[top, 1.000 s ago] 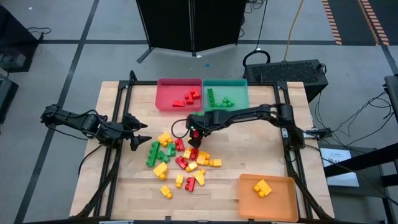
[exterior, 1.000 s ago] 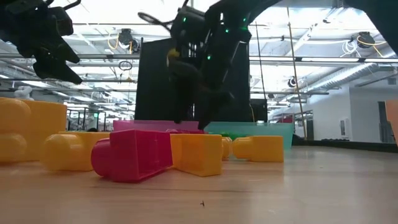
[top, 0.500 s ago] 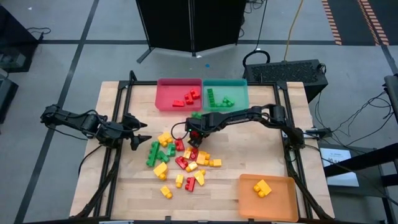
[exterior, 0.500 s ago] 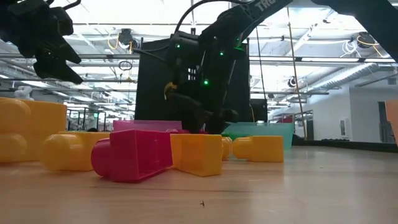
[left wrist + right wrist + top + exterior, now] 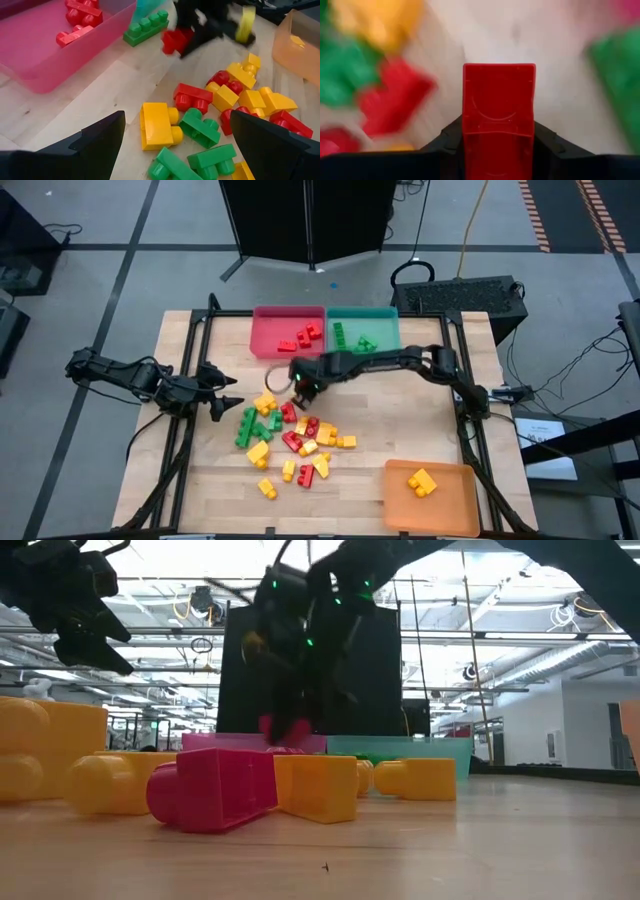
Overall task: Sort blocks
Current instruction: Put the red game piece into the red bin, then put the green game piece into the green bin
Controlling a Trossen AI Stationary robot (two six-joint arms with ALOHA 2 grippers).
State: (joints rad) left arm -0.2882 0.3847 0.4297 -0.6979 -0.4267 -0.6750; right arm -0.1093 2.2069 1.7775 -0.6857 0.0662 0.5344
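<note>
A loose pile of red, green and yellow blocks (image 5: pixel 290 435) lies on the wooden table's middle. My right gripper (image 5: pixel 303 386) hangs just beyond the pile's far edge, shut on one red block (image 5: pixel 499 100), which also shows in the left wrist view as the red block (image 5: pixel 172 41) and in the low view as the red block (image 5: pixel 280 727). Over the table's left side, my left gripper (image 5: pixel 225 398) waits, open with nothing between its fingers. Some red blocks lie in the red tray (image 5: pixel 262 345), green ones in the teal tray (image 5: pixel 385 345), yellow ones in the orange tray (image 5: pixel 455 505). My right gripper pinches the red block by two opposite side walls (image 5: pixel 470 145) between its two fingers. The fingers slant down from the table's right side. The block's hollow underside faces the wrist camera. It hangs clear of the table and of the pile.
The red and teal trays stand side by side at the table's far edge, just beyond my right gripper. The orange tray sits at the near right corner. Bare wood lies to the pile's right and along the near edge (image 5: pixel 330 515).
My right gripper has dipped into the pile's far side, taken hold of a red block and lifted it clear. It has then gone a little toward the table's far left, toward the red tray. The pile has otherwise stayed in place.
</note>
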